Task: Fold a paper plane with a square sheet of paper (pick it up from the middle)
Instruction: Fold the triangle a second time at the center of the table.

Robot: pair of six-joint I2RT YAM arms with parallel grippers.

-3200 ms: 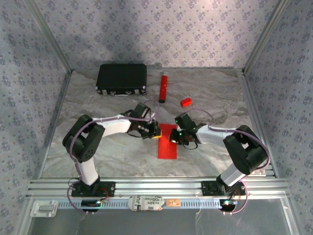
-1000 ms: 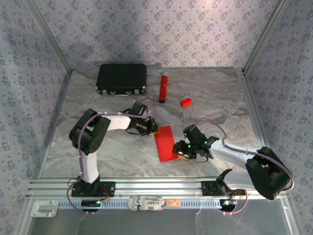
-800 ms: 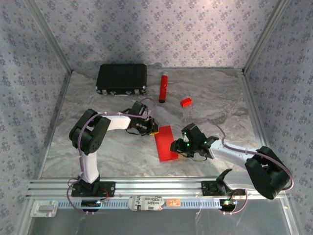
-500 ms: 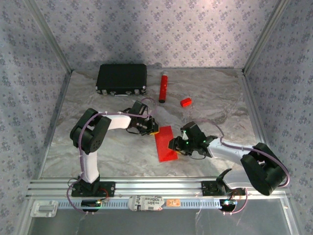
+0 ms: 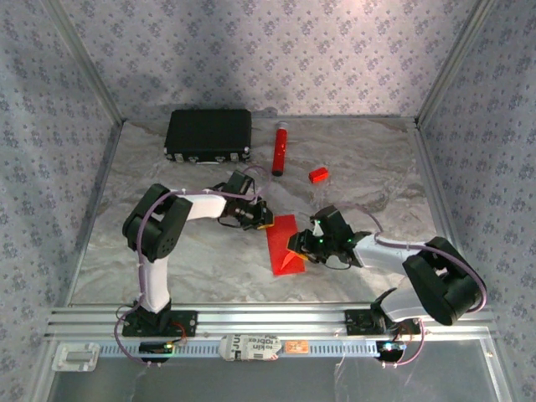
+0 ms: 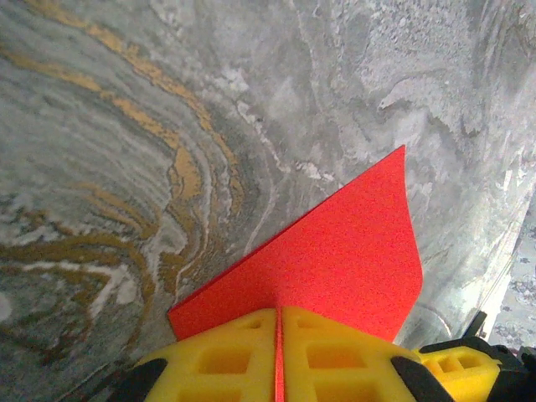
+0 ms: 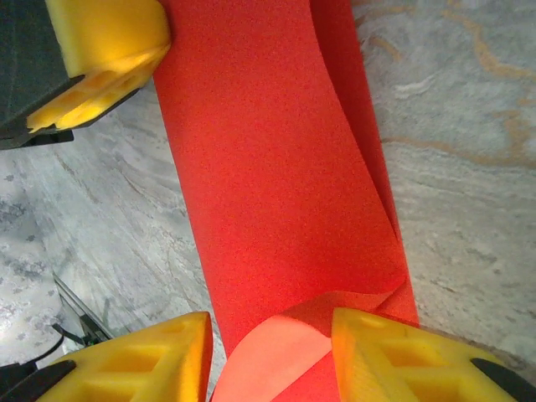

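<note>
Free room and obstructions, bench (image 5: 209,264) interior
Black case (image 5: 208,135), red tube (image 5: 279,148) and small red block (image 5: 317,175) are taking up the far strip, with open gaps running between them. The left tool (image 5: 265,224) and right tool (image 5: 294,244) are crowding the centre, meeting at the sheet of paper (image 5: 283,251), with their arms reaching in from both sides. Bare surface is lying open along the near edge, at front left and at far right. Patterned walls are closing in the left, right and back sides.
</note>
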